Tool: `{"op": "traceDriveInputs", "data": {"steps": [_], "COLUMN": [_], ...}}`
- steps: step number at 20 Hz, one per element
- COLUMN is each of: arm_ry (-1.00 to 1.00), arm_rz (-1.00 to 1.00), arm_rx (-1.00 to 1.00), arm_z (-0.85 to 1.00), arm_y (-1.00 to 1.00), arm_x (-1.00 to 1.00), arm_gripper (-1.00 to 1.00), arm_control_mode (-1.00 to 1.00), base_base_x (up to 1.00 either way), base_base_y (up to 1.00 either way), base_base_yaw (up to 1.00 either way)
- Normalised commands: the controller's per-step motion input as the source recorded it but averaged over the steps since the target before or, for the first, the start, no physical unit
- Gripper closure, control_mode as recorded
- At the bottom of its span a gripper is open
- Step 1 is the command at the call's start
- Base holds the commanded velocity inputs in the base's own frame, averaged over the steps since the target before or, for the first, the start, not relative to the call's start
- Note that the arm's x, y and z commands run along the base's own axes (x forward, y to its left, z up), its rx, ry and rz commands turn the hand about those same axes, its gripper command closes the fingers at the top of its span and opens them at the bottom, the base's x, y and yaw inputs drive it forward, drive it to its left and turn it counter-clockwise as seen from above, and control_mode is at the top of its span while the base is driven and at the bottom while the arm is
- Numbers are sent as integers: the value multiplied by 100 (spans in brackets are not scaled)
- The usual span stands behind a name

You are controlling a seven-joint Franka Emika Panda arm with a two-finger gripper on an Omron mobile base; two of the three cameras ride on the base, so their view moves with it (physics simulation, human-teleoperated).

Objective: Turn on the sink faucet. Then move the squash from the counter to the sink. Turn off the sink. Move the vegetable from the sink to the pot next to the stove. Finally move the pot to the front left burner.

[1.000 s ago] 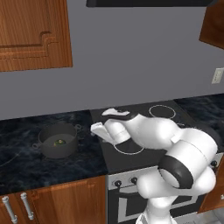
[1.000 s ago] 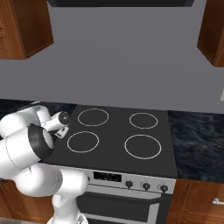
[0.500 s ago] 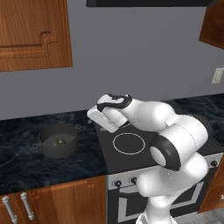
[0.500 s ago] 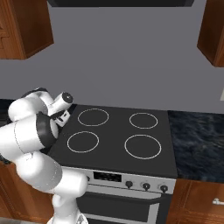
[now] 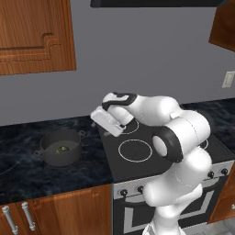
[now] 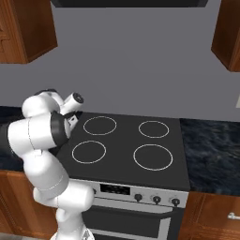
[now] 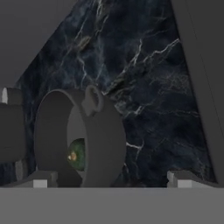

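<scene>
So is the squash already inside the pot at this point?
Yes. The squash lies inside the pot on the counter, visible through its open top in both the left base and hand views.

place: kitchen | signs: stove (image 6: pixel 126 150), marble counter (image 5: pixel 27 176), wooden cabinets (image 5: pixel 32 34)

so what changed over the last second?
The arm swung its open gripper left, off the stove toward the pot on the counter. Nothing was grasped or released. The pot with the squash inside stayed put.
</scene>
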Motion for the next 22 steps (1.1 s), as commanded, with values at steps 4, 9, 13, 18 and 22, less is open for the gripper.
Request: {"op": "traceDriveInputs", "data": {"steps": [4,9,13,18,22], "arm_ry": [5,0,0,0,0], "arm_rz": [5,6,7,7,9], "arm_rx": [0,0,3,3,4], "arm_z": [-20,-32,-16,-12,-12], "arm_y": [25,28,19,18,18], "arm_x": [17,10,14,18,16], "arm_gripper": [-100,-100,-100,-100,-100], "arm_control_mode": [-100,-100,-100,-100,-100], "base_base_x": [0,0,0,0,0], "base_base_y": [0,0,0,0,0], "base_base_yaw": [0,0,0,0,0]}}
